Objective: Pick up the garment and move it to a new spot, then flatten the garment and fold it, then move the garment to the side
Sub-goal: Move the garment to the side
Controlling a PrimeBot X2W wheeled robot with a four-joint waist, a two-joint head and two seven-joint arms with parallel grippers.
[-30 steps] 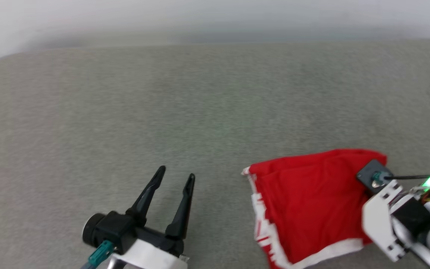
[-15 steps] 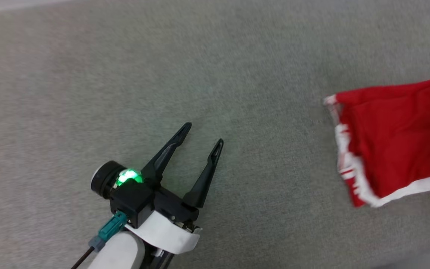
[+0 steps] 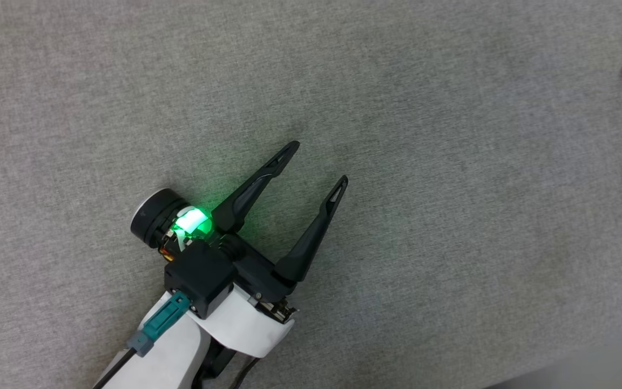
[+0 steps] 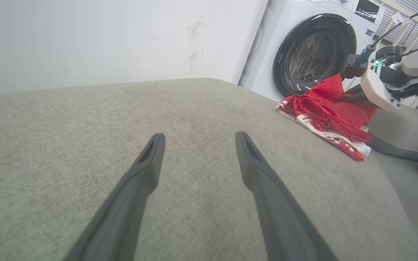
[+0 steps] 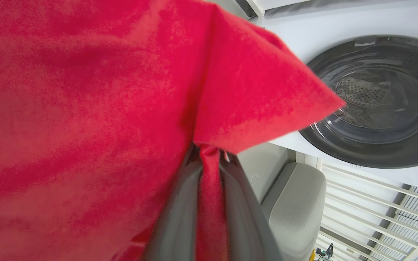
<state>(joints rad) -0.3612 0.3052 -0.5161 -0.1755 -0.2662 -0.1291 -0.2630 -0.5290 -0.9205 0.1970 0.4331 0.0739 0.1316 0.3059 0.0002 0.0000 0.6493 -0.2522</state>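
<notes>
Right pincer (image 5: 210, 154) nips a fold of limp red jersey (image 5: 85, 108) (likely light; hems grip best); left pincer (image 3: 319, 161) gapes empty, well apart.

The grey fabric-covered surface (image 4: 67, 119) is broad and flat. A red garment (image 4: 325, 112) lies bunched at its right edge.

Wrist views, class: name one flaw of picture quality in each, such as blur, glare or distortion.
Right wrist view: the garment sits so close to the lens that it looks soft and grainy. Left wrist view: the fingers of the left gripper go out of focus toward the bottom edge.
</notes>
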